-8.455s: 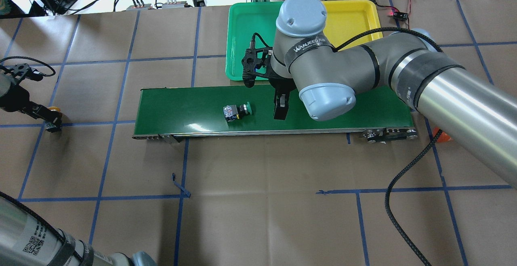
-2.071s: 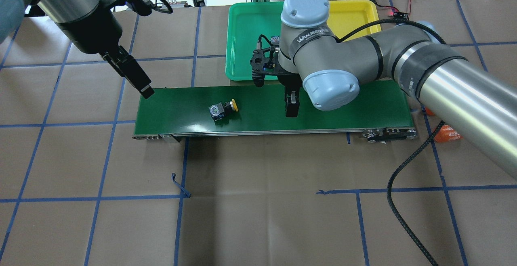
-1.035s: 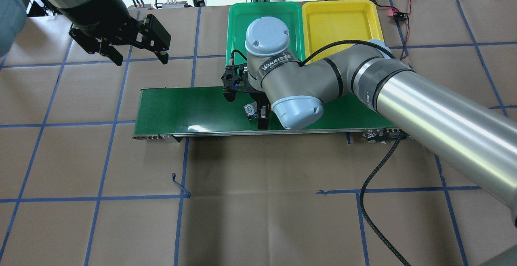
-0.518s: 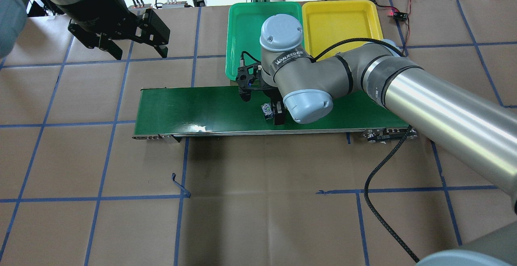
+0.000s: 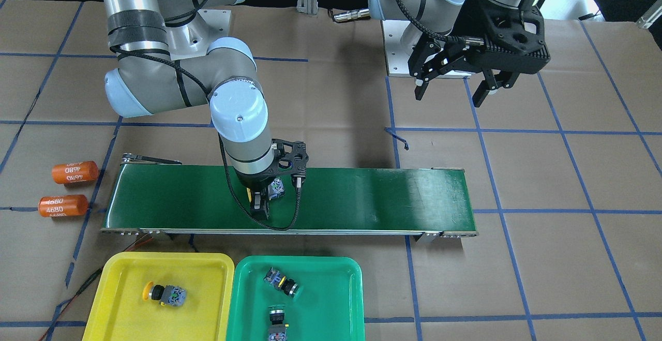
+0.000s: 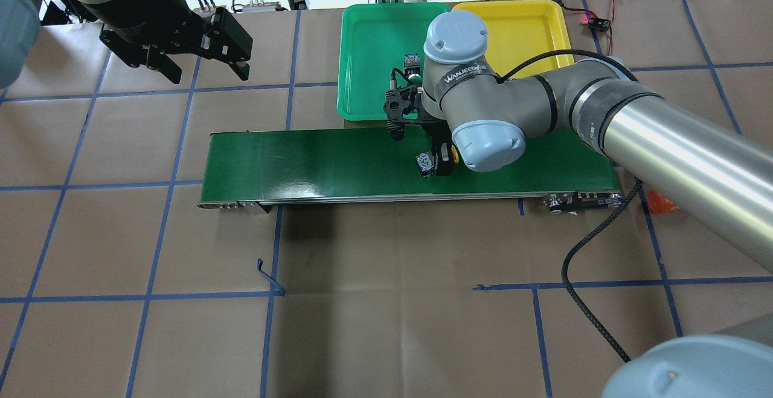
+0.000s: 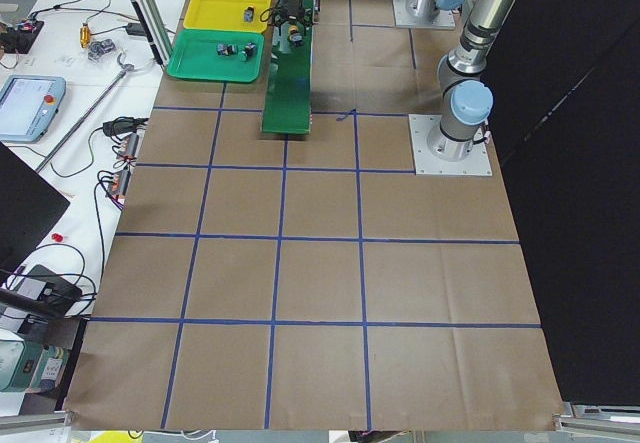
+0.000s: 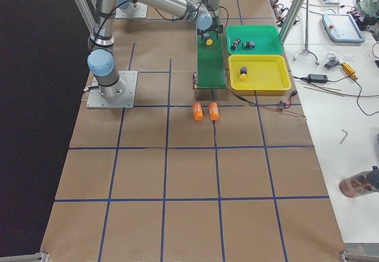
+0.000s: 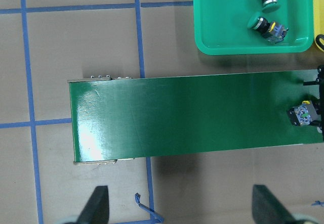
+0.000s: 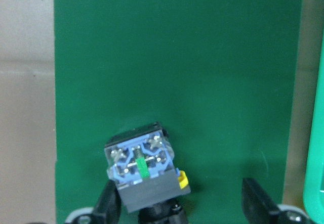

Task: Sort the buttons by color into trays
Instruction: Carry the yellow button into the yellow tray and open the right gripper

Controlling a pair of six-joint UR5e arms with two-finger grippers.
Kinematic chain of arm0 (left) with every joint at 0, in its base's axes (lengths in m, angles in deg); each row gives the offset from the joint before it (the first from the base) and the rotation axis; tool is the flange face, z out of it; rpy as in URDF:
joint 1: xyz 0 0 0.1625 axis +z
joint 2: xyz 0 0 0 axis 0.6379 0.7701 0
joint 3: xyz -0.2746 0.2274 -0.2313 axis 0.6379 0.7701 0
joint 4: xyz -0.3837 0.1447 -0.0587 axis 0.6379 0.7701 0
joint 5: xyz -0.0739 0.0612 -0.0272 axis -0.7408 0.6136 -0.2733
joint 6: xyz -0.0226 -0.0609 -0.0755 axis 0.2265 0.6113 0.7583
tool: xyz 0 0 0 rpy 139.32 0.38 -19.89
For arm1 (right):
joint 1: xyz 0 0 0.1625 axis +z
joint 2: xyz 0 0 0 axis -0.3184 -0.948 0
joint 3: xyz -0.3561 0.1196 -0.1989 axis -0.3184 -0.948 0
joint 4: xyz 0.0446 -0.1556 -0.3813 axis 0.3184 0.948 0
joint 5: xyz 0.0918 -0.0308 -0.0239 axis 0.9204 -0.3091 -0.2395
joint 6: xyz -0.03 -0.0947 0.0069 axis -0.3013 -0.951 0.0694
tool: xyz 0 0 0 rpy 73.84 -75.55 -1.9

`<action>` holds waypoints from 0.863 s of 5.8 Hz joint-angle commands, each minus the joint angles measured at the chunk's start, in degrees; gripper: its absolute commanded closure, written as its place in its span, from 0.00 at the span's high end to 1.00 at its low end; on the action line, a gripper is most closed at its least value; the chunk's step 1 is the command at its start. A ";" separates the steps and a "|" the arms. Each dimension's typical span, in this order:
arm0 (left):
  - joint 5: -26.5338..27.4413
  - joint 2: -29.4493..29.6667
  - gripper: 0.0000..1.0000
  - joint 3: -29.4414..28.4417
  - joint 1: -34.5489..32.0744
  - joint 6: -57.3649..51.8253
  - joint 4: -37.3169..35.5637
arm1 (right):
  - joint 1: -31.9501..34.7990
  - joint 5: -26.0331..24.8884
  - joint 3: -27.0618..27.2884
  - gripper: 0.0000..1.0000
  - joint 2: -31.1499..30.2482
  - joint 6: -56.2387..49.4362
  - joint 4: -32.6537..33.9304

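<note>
Rightward along belt went right gripper, clamped on yellow button.

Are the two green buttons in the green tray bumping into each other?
Apart. In the front-facing view, bare green tray floor shows between the upper button and the lower button.

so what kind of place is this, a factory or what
More likely a robotics lab test cell than a factory: a short conveyor belt on a paper-covered table gridded with blue tape, and a side bench cluttered with cables and a teach pendant.
</note>
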 commanded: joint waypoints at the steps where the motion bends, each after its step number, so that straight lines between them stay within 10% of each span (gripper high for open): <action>1: -0.09 0.01 0.98 -0.06 -0.14 -0.30 -0.18 | -3.23 -1.33 0.09 0.16 -0.46 -0.33 -0.72; 5: 0.00 0.01 0.98 0.03 0.12 -0.75 -0.18 | -10.44 -3.28 -7.51 0.10 0.05 -9.81 0.24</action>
